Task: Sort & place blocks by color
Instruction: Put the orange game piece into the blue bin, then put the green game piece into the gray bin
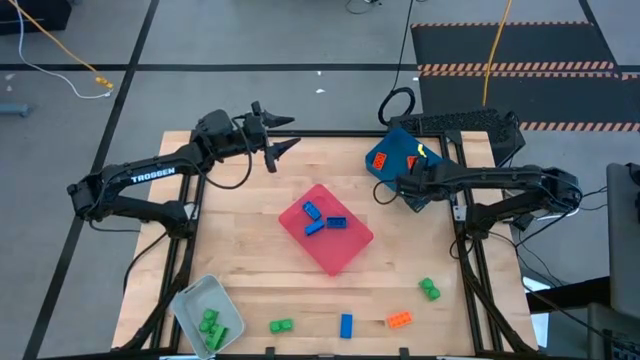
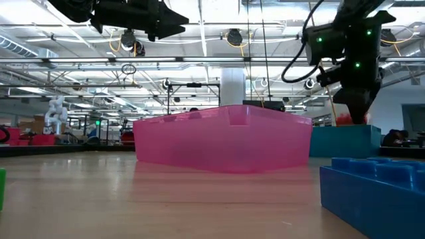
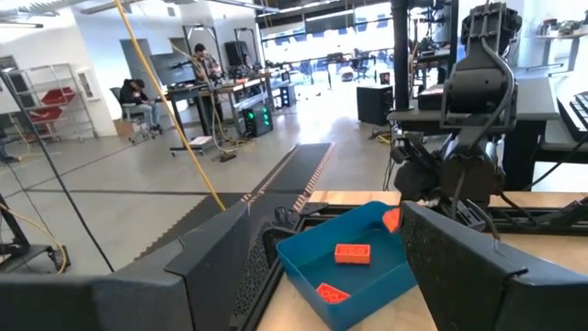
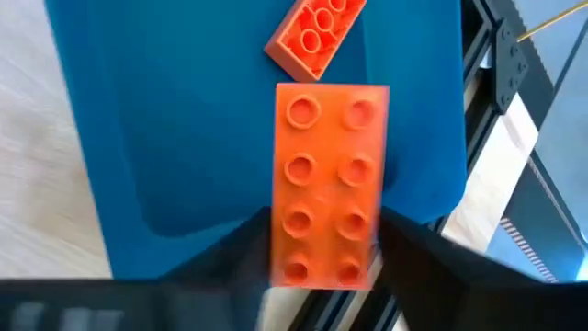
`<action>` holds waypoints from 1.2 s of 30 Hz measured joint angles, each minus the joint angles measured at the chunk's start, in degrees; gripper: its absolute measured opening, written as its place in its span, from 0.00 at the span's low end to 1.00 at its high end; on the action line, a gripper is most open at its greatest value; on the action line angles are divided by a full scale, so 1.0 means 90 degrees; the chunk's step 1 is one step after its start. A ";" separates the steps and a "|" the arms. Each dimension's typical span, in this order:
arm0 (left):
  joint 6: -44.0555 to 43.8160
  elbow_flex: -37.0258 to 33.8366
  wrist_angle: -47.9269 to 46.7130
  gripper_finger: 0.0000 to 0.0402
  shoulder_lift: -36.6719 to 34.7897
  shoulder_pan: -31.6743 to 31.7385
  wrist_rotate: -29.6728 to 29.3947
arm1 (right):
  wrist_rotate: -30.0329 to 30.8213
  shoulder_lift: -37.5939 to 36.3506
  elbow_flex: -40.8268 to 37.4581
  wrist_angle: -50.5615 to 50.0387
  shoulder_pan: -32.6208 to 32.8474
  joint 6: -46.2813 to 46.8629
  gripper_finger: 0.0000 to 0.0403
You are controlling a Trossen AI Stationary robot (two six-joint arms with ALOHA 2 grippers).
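My right gripper [image 4: 322, 262] hangs over the dark blue tray [image 1: 388, 160] at the table's far right, with an orange block [image 4: 331, 175] between its fingers. Two more orange blocks [image 3: 353, 253] [image 3: 333, 293] lie on the tray's floor. The pink-red tray [image 1: 325, 230] at the table's middle holds three blue blocks [image 1: 314, 212]. The pale grey tray [image 1: 205, 312] at the near left holds green blocks [image 1: 212, 325]. My left gripper [image 1: 278, 138] is open and raised over the far left, pointing level toward the blue tray. My right gripper pinches the orange block by its two long sides [image 4: 276, 248], near the end closest to the wrist. The fingers slant down from the table's near right and lie along the block. The block sticks out past the fingertips, studs toward the camera, lifted clear above the blue tray.
Loose blocks lie along the near edge: a green one [image 1: 281, 325], a blue one [image 1: 346, 325], an orange one [image 1: 399, 320] and a green one [image 1: 429, 289]. In the low view the blue one [image 2: 375, 192] looms close. Bare wood lies between the trays.
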 joint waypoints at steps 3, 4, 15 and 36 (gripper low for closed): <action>0.0007 0.0000 -0.0009 0.69 0.0000 0.0000 0.0000 | 0.0023 -0.0026 -0.0005 0.0035 0.0005 -0.0061 0.71; 0.0005 0.0000 -0.0025 0.69 0.0000 0.0000 0.0000 | 0.0026 -0.0054 -0.0005 0.0065 0.0007 -0.0097 0.77; 0.0057 0.0000 -0.0103 0.69 0.0000 0.0000 0.0000 | -0.0975 -0.0799 0.0126 0.0395 0.0021 -0.0246 0.88; -0.0018 0.0000 -0.0334 0.69 0.0002 -0.0105 -0.0007 | -0.3705 -0.0566 0.0221 0.1190 0.4755 0.5179 0.79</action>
